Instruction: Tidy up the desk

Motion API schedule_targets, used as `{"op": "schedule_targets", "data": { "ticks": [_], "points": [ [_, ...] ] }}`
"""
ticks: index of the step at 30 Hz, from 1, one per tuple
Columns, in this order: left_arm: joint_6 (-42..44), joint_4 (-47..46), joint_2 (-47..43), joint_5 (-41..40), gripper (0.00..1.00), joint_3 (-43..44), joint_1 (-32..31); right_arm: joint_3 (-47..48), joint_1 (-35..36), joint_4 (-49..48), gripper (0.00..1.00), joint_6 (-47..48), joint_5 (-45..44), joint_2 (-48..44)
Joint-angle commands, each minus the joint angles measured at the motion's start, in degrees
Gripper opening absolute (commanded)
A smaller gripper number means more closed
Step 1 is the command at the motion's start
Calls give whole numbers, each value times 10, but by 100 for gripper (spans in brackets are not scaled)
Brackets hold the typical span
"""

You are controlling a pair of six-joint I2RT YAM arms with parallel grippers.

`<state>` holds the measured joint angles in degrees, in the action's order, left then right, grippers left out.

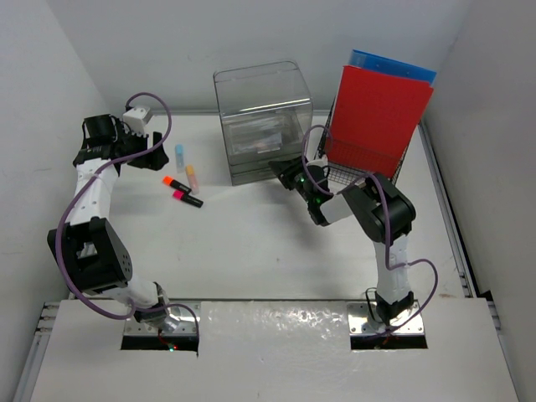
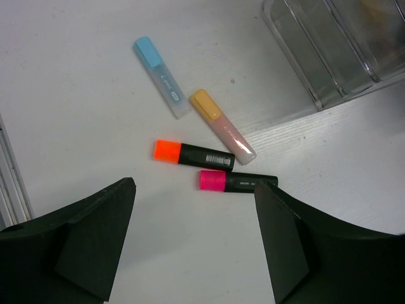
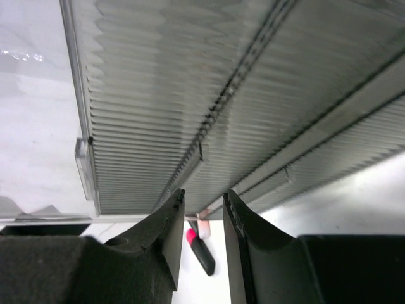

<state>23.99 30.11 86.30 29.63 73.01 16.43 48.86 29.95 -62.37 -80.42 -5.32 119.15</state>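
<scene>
L claw wide open, hovering over four markers lying on counter. R claw jaws near-shut against drawer box front; can't tell if it grips anything. Risk: weak pinch slips on pull, or drags whole box.

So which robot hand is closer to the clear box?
Right. The right gripper is up against the box front; the left gripper is far off to its left, near the markers.

Pink marker partly behind left gripper
</scene>
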Motion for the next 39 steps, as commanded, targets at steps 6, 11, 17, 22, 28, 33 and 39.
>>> {"op": "schedule_targets", "data": {
  "ticks": [6, 11, 17, 22, 28, 33, 39],
  "points": [
    [11, -4, -3, 5, 74, 6, -3, 11, 8, 71, 35, -62, 3, 29],
    [11, -4, -2, 5, 74, 7, -3, -7, 14, 81, 36, -60, -1, 17],
    [11, -2, -5, 6, 74, 7, -3, -18, 18, 84, 35, -69, 0, 23],
    [11, -3, -5, 8, 74, 7, -3, -26, 20, 86, 36, -73, 0, 23],
    [11, -2, -5, 10, 74, 7, -3, -32, 26, 95, 36, -68, -5, 21],
    [11, -2, -4, 10, 74, 7, -3, -37, 27, 97, 37, -68, -14, 24],
    [11, -1, -5, 11, 74, 7, -3, -32, 40, 124, 39, -13, -35, 10]
  ]
}}
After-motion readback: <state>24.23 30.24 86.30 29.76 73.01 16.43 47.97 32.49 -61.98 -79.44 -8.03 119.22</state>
